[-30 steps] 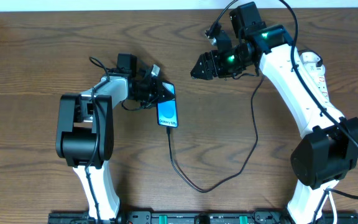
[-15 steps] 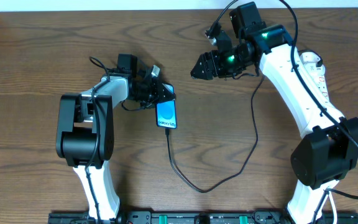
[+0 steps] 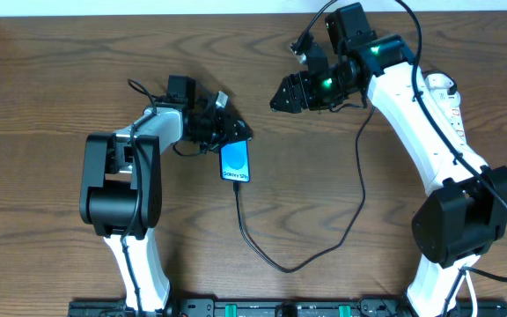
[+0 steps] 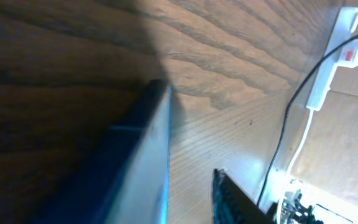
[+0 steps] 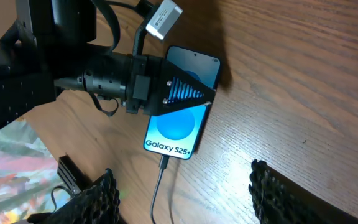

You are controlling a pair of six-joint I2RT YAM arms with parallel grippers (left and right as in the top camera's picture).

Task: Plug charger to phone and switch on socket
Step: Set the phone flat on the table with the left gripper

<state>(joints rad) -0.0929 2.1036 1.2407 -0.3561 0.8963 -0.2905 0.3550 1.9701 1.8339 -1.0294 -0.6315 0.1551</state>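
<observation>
Phone (image 3: 236, 162) on table (image 3: 60, 70), screen lit white with a blue blob — charger cable (image 3: 275, 261) plugged into its bottom end. Left pincer (image 3: 238, 134) parted around the phone's top end. Right pincer (image 3: 276, 100) spread, empty, beyond that end. Right wrist view reads "Galaxy S25+" — left wrist view shows only the phone's edge, socket strip (image 4: 328, 68) past it.

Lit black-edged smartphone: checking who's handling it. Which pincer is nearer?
Left. The left pincer is at the far end of the lit black-edged smartphone; the right pincer hangs apart, farther back and right.

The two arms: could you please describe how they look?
The left arm and right arm have white links and bulky black joints. The left tool and right tool are black, with ribbed pads; green lights glow behind the right tool.
</observation>
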